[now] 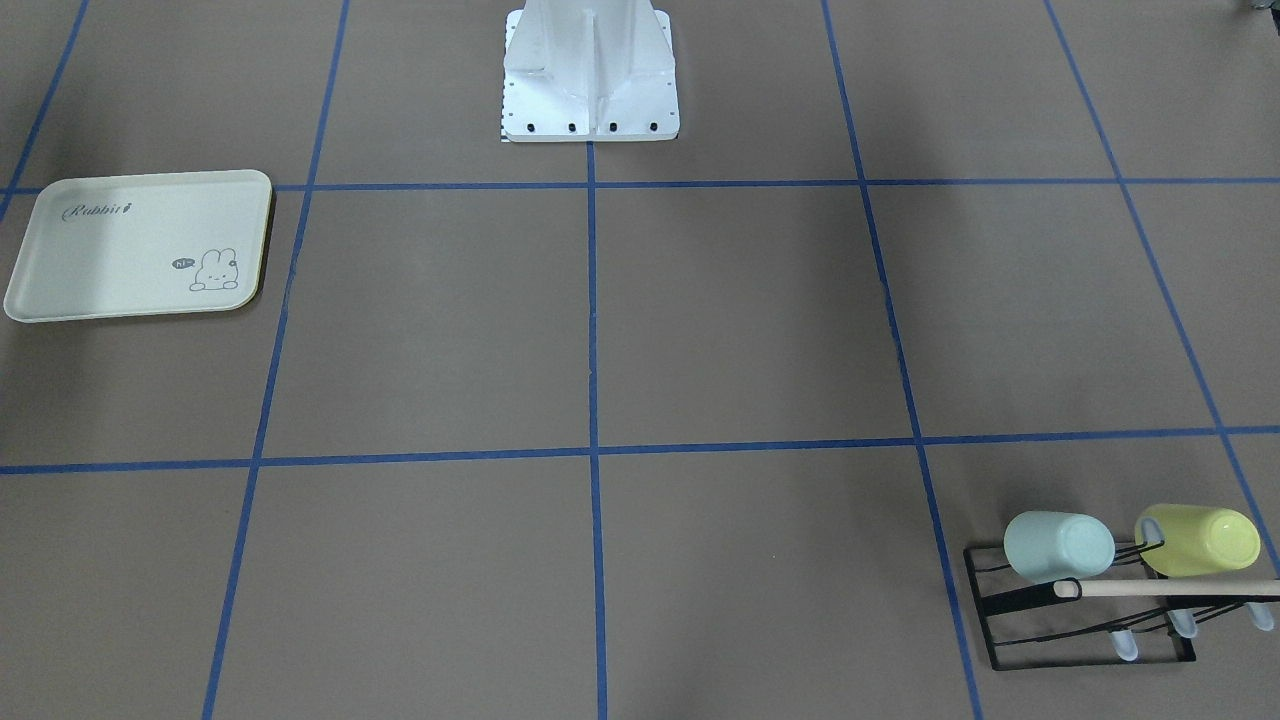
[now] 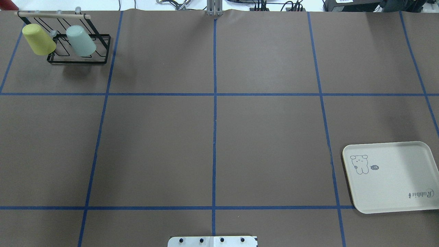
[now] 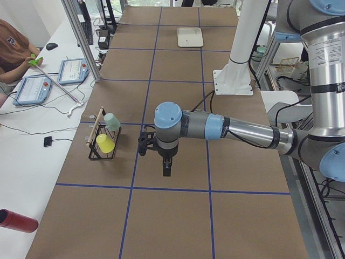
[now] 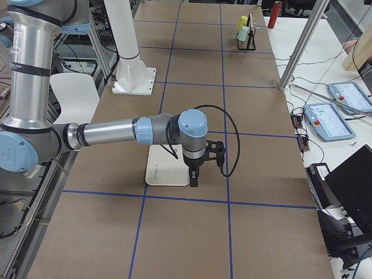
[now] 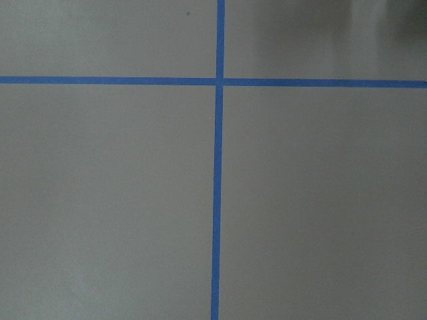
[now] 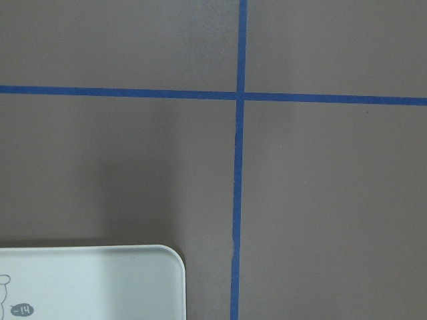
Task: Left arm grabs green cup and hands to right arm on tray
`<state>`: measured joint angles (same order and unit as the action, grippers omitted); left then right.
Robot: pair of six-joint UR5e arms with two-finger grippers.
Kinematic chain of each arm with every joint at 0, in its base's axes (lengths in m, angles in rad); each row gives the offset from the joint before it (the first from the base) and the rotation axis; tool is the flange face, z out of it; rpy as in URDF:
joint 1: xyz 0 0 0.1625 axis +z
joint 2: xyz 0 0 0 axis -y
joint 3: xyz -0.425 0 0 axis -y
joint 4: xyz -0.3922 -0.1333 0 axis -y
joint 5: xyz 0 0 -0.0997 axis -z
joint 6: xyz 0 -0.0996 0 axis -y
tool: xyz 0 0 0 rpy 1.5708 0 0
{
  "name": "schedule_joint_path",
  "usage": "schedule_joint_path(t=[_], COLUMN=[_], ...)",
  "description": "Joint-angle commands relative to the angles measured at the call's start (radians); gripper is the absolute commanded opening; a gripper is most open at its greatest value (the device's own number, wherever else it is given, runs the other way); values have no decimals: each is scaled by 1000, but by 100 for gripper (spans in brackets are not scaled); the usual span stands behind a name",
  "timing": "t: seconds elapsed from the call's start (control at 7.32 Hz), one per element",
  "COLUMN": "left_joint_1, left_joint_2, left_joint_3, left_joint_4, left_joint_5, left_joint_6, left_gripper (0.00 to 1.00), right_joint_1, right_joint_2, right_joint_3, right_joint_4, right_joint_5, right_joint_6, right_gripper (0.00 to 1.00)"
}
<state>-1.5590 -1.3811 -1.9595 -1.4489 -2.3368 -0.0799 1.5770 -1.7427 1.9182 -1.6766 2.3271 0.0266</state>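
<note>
The pale mint-green cup (image 1: 1058, 546) hangs mouth-down on a black wire rack (image 1: 1085, 625) with a wooden bar, next to a yellow-green cup (image 1: 1198, 540). In the overhead view the green cup (image 2: 81, 40) is at the far left. The cream rabbit tray (image 2: 394, 178) lies empty at the near right, and its corner shows in the right wrist view (image 6: 87, 280). The left gripper (image 3: 167, 171) points down over the table, to the right of the rack in the exterior left view. The right gripper (image 4: 193, 181) hangs by the tray's edge (image 4: 165, 171). Both show only in side views, so I cannot tell if they are open.
The robot's white base plate (image 1: 590, 90) stands at the table's middle edge. Blue tape lines grid the brown table. Operators' tablets (image 3: 38, 86) and a red cylinder (image 3: 16, 221) lie on the white side table beyond the rack.
</note>
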Motion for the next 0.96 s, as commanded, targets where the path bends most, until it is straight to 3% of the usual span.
schedule_joint_path(t=[0.0, 0.14, 0.41, 0.55, 0.82], left_joint_1=[13, 48, 186, 219, 307], left_joint_2=[2, -18, -180, -209, -378], left_joint_3=[5, 1, -1, 1, 27], left_joint_4=[-5, -20, -50, -54, -56], left_joint_5=[-12, -38, -30, -27, 66], left_joint_6=[-15, -35, -185, -214, -297], left_gripper=[100, 100, 100, 100, 100], right_joint_1=[-3, -3, -5, -15, -32], right_joint_2=[2, 3, 3, 3, 11], right_joint_3=[5, 4, -1, -1, -7], right_joint_4=[0, 0, 0, 0, 0], right_joint_5=[26, 52, 52, 52, 51], right_joint_6=[7, 7, 0, 2, 6], right_gripper=[100, 100, 100, 100, 100])
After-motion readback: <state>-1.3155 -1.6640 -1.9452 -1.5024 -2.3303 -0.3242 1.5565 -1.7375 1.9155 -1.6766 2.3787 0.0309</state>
